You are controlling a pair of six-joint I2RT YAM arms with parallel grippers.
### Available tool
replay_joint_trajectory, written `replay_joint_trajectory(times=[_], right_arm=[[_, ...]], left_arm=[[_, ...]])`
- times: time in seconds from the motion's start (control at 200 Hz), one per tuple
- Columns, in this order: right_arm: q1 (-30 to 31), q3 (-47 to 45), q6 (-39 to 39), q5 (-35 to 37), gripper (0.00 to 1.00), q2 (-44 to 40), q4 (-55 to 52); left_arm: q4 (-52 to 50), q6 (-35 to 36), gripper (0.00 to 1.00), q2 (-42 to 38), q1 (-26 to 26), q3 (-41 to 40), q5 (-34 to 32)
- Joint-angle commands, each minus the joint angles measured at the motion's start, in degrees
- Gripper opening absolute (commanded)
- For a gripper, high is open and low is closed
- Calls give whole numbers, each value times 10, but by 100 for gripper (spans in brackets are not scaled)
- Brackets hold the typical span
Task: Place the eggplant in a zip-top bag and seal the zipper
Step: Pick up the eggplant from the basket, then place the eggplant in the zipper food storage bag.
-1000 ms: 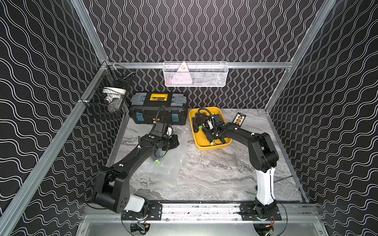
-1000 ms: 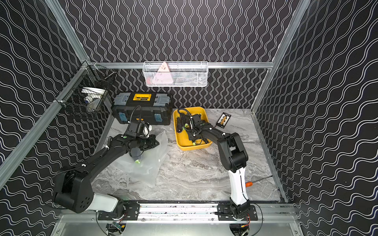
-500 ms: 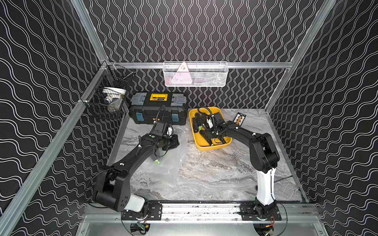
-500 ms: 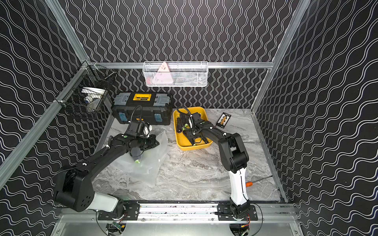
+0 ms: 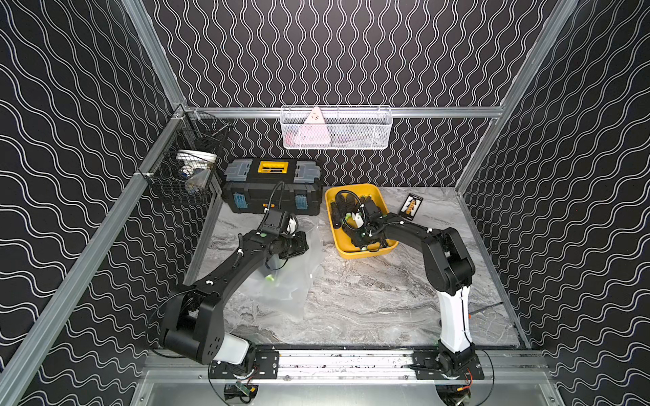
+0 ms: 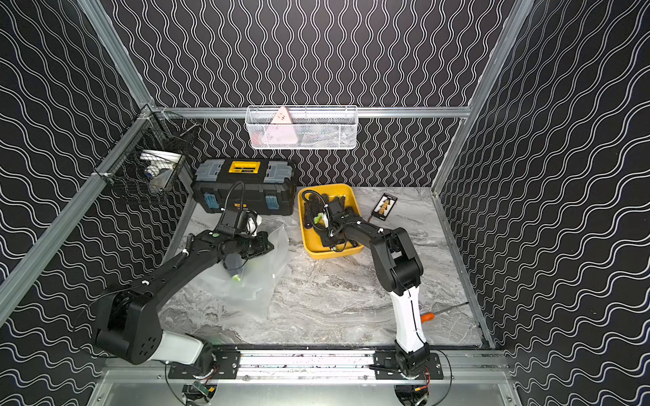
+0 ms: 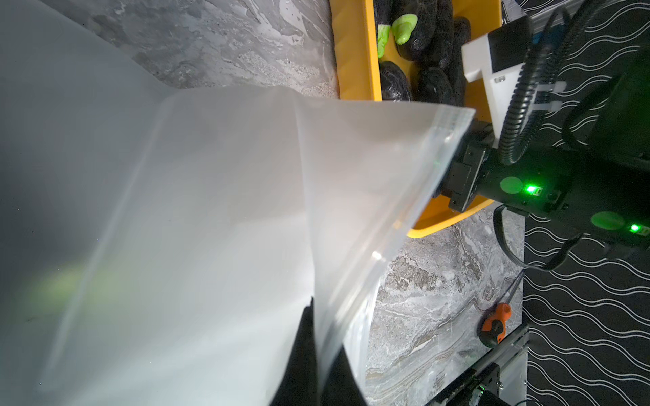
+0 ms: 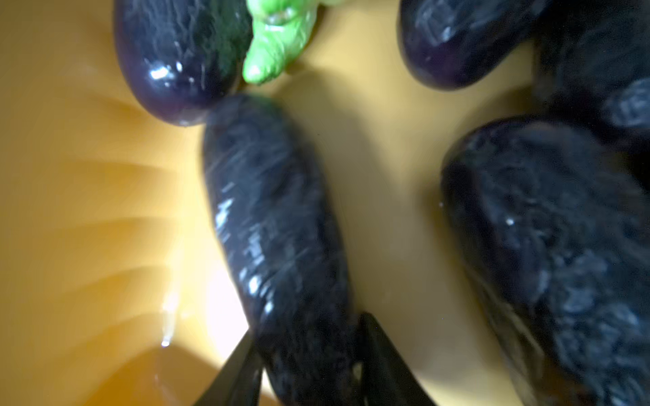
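We find the right gripper [image 8: 307, 327] clasping a glossy dark-purple eggplant [image 8: 274, 218] in the yellow plastic tray [image 5: 365, 253] at the rear edge of the desk [image 5: 369, 302], left gripper [image 5: 297, 247] clamped on the clear zip-top bag [image 7: 211, 211]; we advise lifting slowly.

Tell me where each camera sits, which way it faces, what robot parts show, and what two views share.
Top views: high over the base rail, facing down at the table; left arm, right arm show whole.
Left wrist: on left arm, facing across the held bag toward the tray; both fingers show.
Right wrist: on right arm, facing down into the tray; its fingers press an eggplant.
Shared: top and left wrist views both show tray and right arm.
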Motion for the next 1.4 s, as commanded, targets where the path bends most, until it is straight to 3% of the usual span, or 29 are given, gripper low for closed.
replay_joint_trajectory(times=[0.0,0.335,0.525,0.635,0.901,1.131,1.391], right_arm=[[1,-3,3,-10,39,-20,16],[1,-23,8,-58,34,-140,0],[26,-87,64,-230,32,-231,19],[57,-119,83,-285,30,-260,29],[124,-123,108,-304,27,-226,7],[128,-64,121,-309,29,-158,-54],[128,12,146,-304,35,-122,-101]], left_arm=[[-6,10,0,-3,0,6,-8],[0,8,0,11,4,19,-2],[1,10,0,16,4,26,-1],[-2,14,0,13,4,25,0],[-12,25,0,-3,-2,26,-6],[-32,64,0,-42,-43,30,-35],[-42,66,0,-57,-80,19,-20]])
